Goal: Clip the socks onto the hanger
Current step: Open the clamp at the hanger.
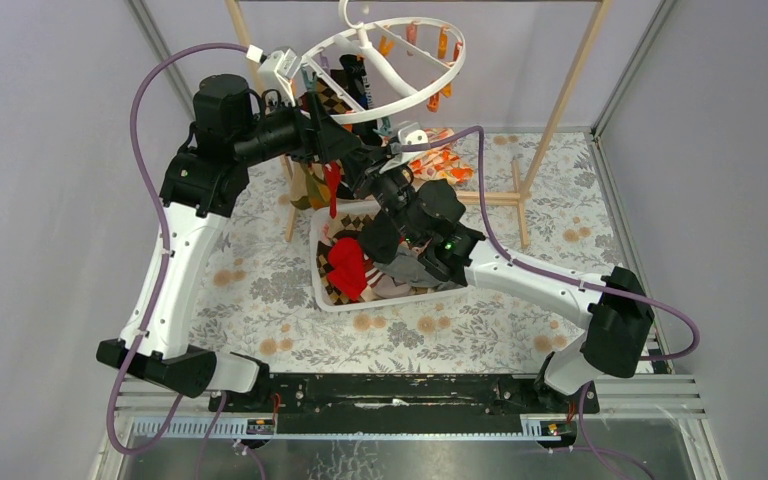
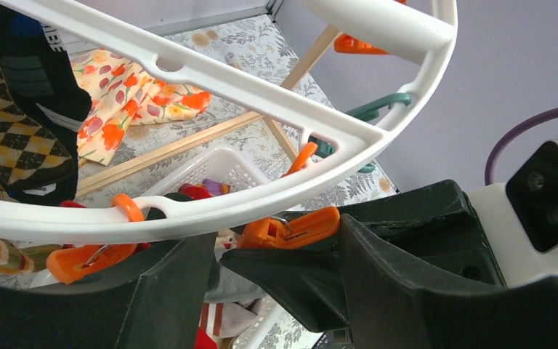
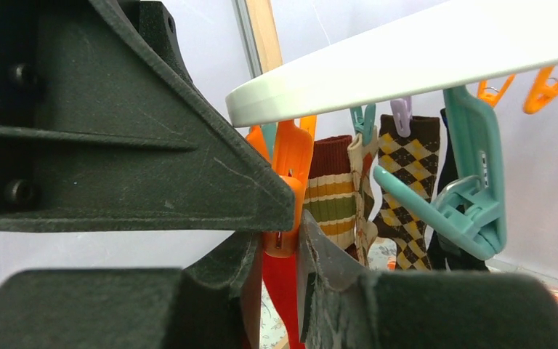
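- Left end effector (image 2: 277,233) brackets an orange clip (image 2: 290,229) under the hanger (image 2: 225,75); cannot tell if it squeezes.
- Red sock (image 3: 285,305) hangs at that clip, pinched by the right end effector (image 3: 277,273).
- Risk: the clip bites too little cuff and the sock drops toward the basket (image 1: 360,303).
- Risk: the crowded fingers knock each other.

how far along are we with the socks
Done: an argyle sock, a striped one and a black one hang from the hanger. In hand: the right gripper is closed on an orange clip with a red sock below it; whether the clip grips the sock is unclear. Left: a pile of socks waits in the basket.
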`<state>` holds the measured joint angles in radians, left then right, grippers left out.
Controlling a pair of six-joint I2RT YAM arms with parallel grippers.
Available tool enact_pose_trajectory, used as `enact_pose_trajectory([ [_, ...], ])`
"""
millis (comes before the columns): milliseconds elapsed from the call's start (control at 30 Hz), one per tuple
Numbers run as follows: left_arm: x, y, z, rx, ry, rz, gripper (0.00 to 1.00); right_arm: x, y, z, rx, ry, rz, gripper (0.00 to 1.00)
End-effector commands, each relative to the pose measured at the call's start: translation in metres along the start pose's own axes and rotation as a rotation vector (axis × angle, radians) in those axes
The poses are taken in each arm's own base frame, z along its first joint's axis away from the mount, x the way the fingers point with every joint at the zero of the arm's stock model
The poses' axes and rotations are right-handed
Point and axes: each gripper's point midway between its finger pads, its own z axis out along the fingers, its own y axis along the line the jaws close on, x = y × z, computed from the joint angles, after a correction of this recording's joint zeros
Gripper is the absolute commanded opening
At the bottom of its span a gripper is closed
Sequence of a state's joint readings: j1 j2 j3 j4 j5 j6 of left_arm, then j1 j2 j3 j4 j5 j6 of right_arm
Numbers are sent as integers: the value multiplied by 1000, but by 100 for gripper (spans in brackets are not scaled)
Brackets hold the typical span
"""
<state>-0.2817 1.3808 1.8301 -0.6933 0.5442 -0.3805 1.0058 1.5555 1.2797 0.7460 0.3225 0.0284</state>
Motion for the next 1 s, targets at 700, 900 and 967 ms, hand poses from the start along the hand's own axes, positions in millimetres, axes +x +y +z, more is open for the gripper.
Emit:
enact_pose_trajectory([
  [700,-39,1,14,26,-204,82,41,-17,60,-19,-264,1,154,7],
  [900,-40,8,14,-17,-213,71,23,-22,54,-20,-225,-24,209,29],
  [967,-40,9,13,-26,-218,61,18,-22,50,-22,-204,-36,231,35],
])
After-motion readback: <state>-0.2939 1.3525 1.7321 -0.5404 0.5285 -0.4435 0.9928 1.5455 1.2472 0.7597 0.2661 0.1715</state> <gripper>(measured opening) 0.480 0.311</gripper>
